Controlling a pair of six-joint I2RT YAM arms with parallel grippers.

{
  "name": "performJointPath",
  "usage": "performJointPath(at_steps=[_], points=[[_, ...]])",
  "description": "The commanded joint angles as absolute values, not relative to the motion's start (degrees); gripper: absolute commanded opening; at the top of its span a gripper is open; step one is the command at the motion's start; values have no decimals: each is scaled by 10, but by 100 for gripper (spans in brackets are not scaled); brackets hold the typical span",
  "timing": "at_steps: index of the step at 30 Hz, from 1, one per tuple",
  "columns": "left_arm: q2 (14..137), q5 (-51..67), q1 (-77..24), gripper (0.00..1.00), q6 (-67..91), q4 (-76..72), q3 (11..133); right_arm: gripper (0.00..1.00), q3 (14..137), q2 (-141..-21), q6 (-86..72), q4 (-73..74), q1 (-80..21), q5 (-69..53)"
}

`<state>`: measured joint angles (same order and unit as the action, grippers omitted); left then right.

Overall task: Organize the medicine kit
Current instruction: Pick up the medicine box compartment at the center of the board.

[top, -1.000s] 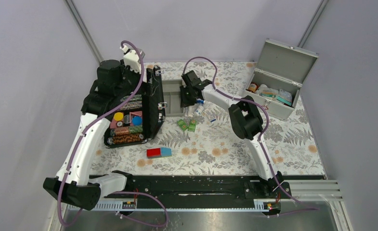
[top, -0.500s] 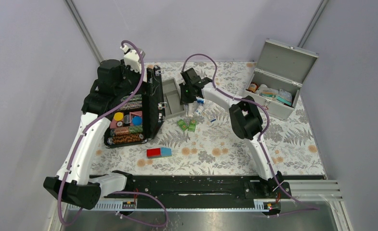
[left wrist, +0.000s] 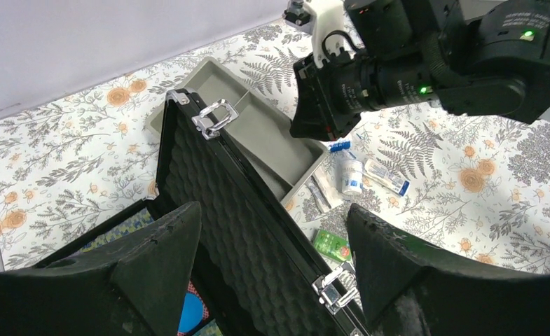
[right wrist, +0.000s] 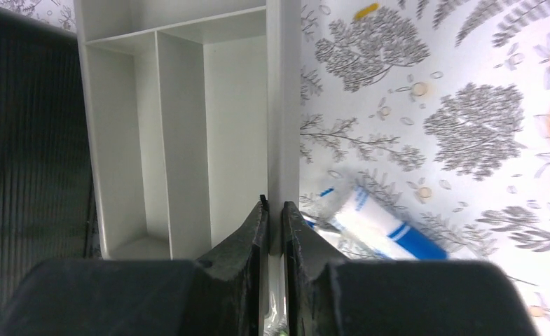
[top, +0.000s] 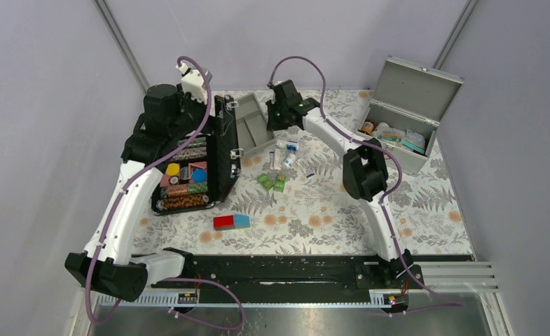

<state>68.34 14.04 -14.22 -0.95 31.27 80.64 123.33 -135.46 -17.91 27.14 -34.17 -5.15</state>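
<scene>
The right tool is pinched almost shut on the right-hand wall of the grey tray. Its own fingers cover the tray's near end, and in the top view the wrist hides the grip. The tray stands at the back of the counter beside the black case. It seems tilted, and whether it touches the case lid cannot be made out. Just in front and to the right of it lie a blue-striped tube, a small bottle and green packets.

The left tool is spread wide and holds nothing above the case's foam lid, with its finger bases cut off by the frame. The counter has a flower-and-fern print, the walls are plain and pale, and an open metal box sits at the right.

Compared with half a second ago, the tray has swung farther back and the right arm has drawn toward the far edge.
</scene>
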Motion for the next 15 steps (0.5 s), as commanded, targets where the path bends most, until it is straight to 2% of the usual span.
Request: performJointPath(at_steps=[1, 7, 15], points=[[689, 142, -138, 76, -2, 266, 817, 0, 1222, -1259, -109, 239, -308, -78], [706, 142, -137, 76, -2, 249, 826, 0, 1091, -1133, -29, 247, -233, -146], [743, 196, -137, 75, -49, 268, 869, 0, 812, -921, 169, 244, -173, -180]])
